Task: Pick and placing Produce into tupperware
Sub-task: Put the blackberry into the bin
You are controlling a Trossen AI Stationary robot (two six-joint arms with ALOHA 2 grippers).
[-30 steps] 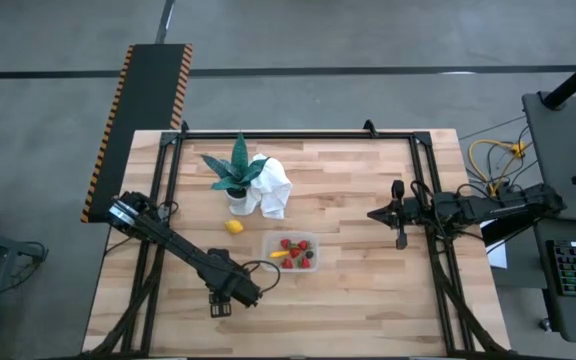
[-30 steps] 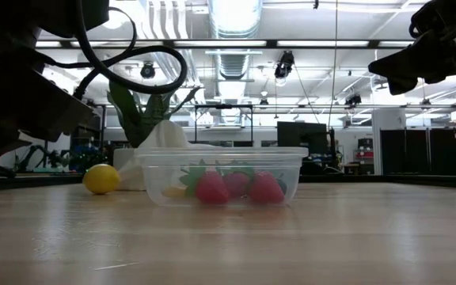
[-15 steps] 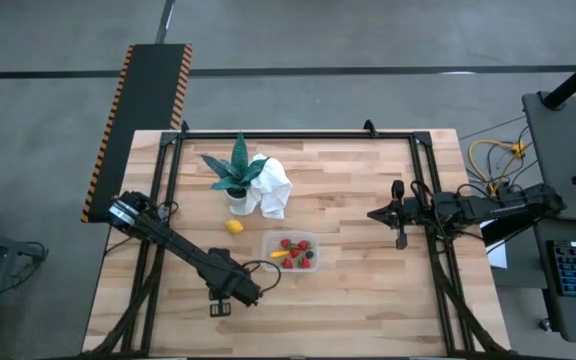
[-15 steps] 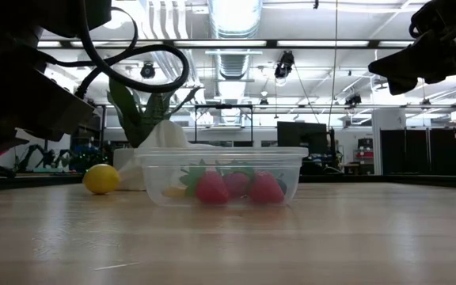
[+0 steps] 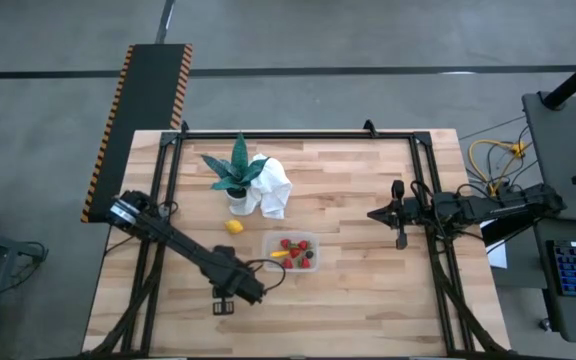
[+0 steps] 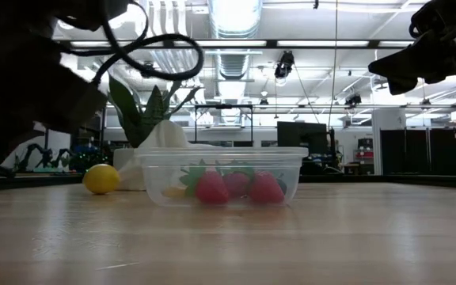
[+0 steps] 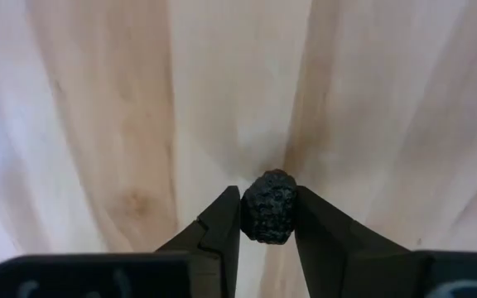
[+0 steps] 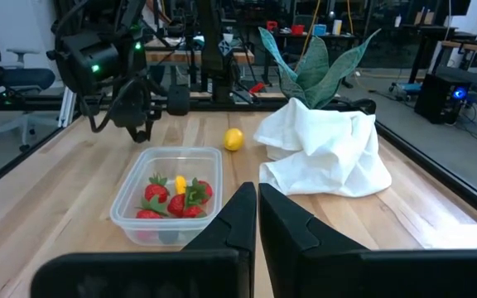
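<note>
left claw (image 7: 268, 217) pinching, right claw (image 8: 257, 217) closed

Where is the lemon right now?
In the high view the lemon lies on the table's left half, between the potted plant and the tupperware, touching neither.

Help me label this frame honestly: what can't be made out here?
- High view: the left hand hides the dark berry it pinches.
- Low view: the left arm blocks the left edge; the berry is unseen.
- Right wrist view: right hand covers part of the tupperware rim.
</note>
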